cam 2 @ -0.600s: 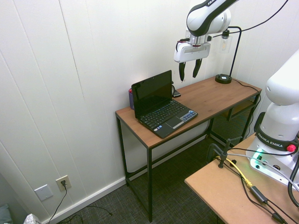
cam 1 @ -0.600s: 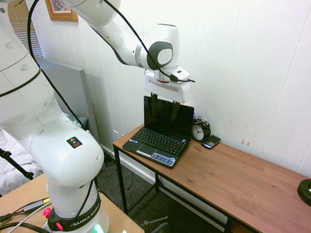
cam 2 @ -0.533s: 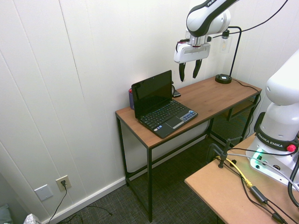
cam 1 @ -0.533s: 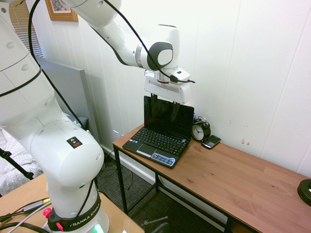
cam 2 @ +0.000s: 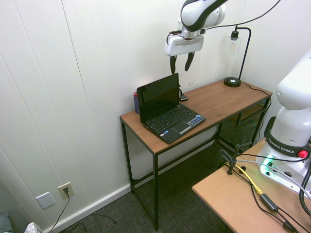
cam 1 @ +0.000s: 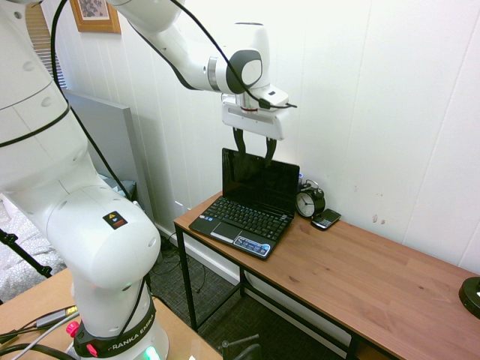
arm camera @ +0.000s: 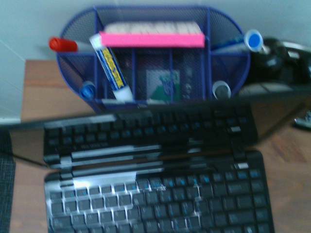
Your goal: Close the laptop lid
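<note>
A small black netbook stands open at the left end of the wooden desk [cam 1: 375,277]. The laptop lid [cam 1: 259,182] [cam 2: 158,96] is upright, its dark screen facing the keyboard [cam 1: 244,217]. My gripper [cam 1: 253,152] [cam 2: 179,65] hangs open just above the lid's top edge, fingers pointing down, with nothing between them and no contact with the lid. The wrist view looks straight down on the lid [arm camera: 146,131], whose glossy screen mirrors the keyboard [arm camera: 155,199].
A blue mesh organiser [arm camera: 150,53] with pens and a pink pad stands behind the lid, against the wall. Right of the laptop sit a black alarm clock [cam 1: 309,202] and a small black phone [cam 1: 326,219]. A desk lamp [cam 2: 232,81] stands at the desk's far end.
The gripper has moved up and along the wall towards the laptop; it now hangs over the lid's top edge. It has stayed open, and the lid has not moved.
</note>
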You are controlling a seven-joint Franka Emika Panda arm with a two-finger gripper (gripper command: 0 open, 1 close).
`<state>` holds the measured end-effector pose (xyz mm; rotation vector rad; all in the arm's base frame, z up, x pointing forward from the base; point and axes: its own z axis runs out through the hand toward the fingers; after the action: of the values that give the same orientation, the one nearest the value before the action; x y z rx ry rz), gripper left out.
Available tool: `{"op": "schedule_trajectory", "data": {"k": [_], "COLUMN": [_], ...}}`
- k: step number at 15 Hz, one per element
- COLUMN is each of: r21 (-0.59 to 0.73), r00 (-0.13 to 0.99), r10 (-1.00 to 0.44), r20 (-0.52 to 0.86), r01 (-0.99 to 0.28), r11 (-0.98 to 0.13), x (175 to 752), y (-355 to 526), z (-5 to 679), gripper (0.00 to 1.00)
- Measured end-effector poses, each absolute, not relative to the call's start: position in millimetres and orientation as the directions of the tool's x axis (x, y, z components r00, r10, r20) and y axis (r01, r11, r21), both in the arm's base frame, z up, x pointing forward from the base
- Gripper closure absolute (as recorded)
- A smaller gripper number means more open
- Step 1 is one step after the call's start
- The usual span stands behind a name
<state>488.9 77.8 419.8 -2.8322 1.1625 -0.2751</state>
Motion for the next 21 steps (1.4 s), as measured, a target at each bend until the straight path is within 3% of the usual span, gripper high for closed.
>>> {"op": "schedule_trajectory", "data": {"k": [1,2,8,21], "r21": [-0.131,-0.129,-0.107,-0.095], "r00": [0.703,0.707,0.710,0.683], "r10": [-0.695,-0.689,-0.693,-0.728], "r20": [0.151,0.159,0.122,0.052], "r01": [-0.683,-0.677,-0.685,-0.723], "r11": [-0.719,-0.725,-0.721,-0.685], "x": [508,529,623,630], "y": [91,102,120,121], "z": [421,418,360,331], "gripper": [0.00,1.00,1.00,1.00]}}
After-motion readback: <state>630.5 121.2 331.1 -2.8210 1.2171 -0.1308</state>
